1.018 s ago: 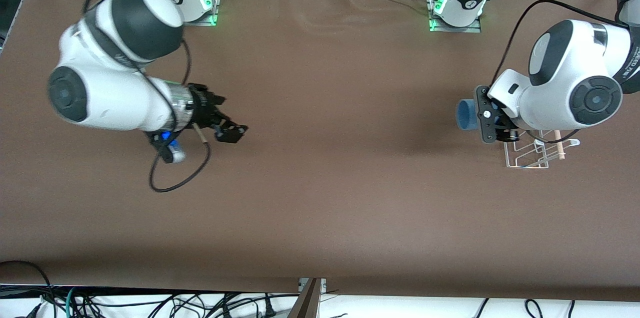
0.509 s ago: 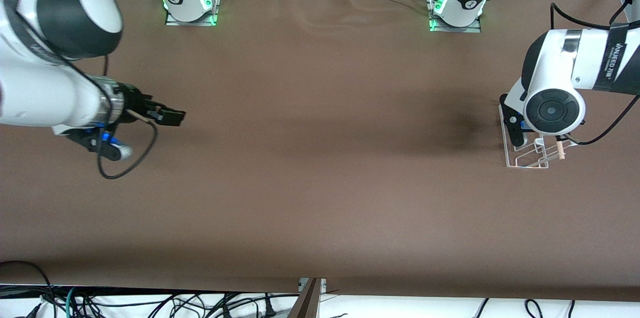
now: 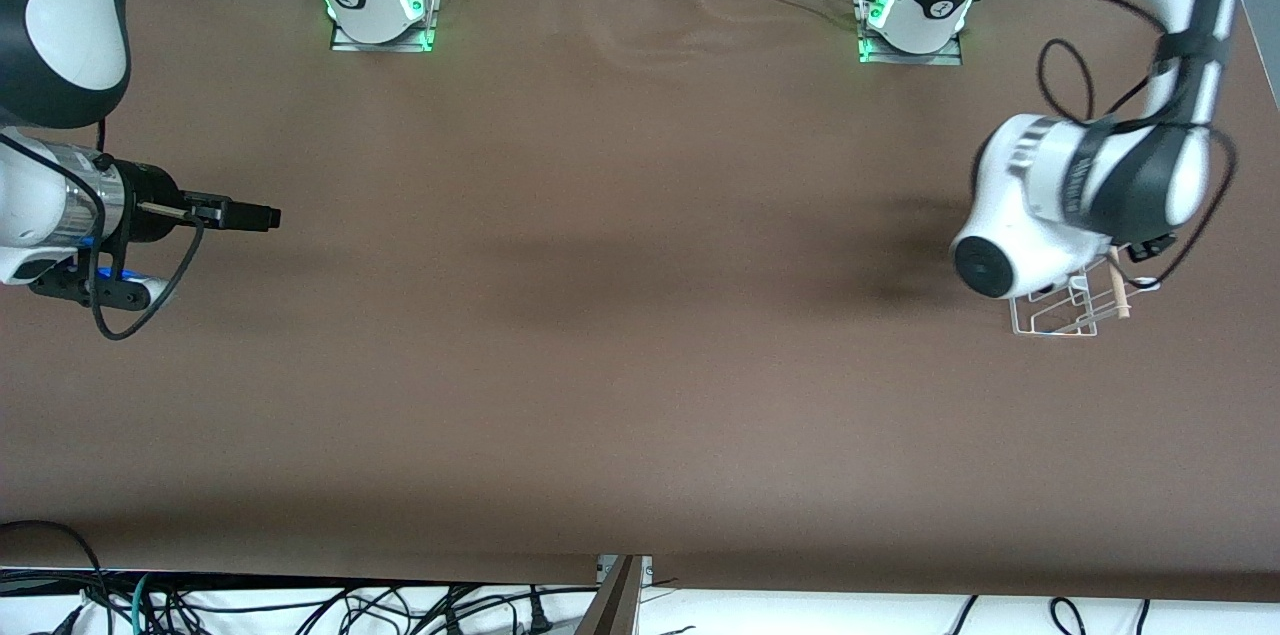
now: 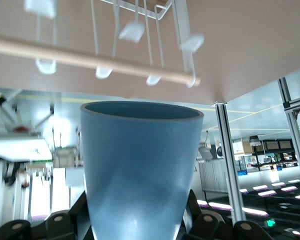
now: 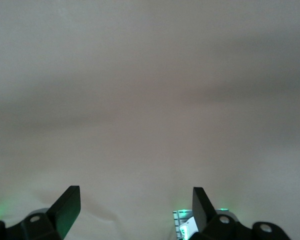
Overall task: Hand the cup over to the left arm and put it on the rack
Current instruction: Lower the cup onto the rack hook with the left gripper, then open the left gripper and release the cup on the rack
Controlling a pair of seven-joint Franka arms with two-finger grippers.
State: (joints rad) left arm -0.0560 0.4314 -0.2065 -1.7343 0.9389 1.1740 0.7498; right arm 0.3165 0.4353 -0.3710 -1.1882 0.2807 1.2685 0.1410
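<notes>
The light-blue cup [image 4: 140, 170] is held in my left gripper [image 4: 138, 211], whose black fingers [image 4: 191, 206] press on its sides near the base. Its open rim faces the white wire rack [image 4: 152, 47] and the wooden dowel [image 4: 90, 60], a short way apart from them. In the front view the left arm [image 3: 1040, 215] hangs over the rack [image 3: 1055, 313] and hides the cup and the gripper. My right gripper [image 3: 255, 216] is open and empty [image 5: 135, 205] above bare table at the right arm's end.
The brown table [image 3: 640, 335] stretches between the two arms. The arm bases [image 3: 378, 0] [image 3: 915, 10] with green lights stand farthest from the front camera. Cables lie below the table's front edge [image 3: 300, 605].
The left arm has swung with the cup over the rack and turned its wrist, so the cup no longer shows in the front view. The right arm has drawn back toward its end of the table.
</notes>
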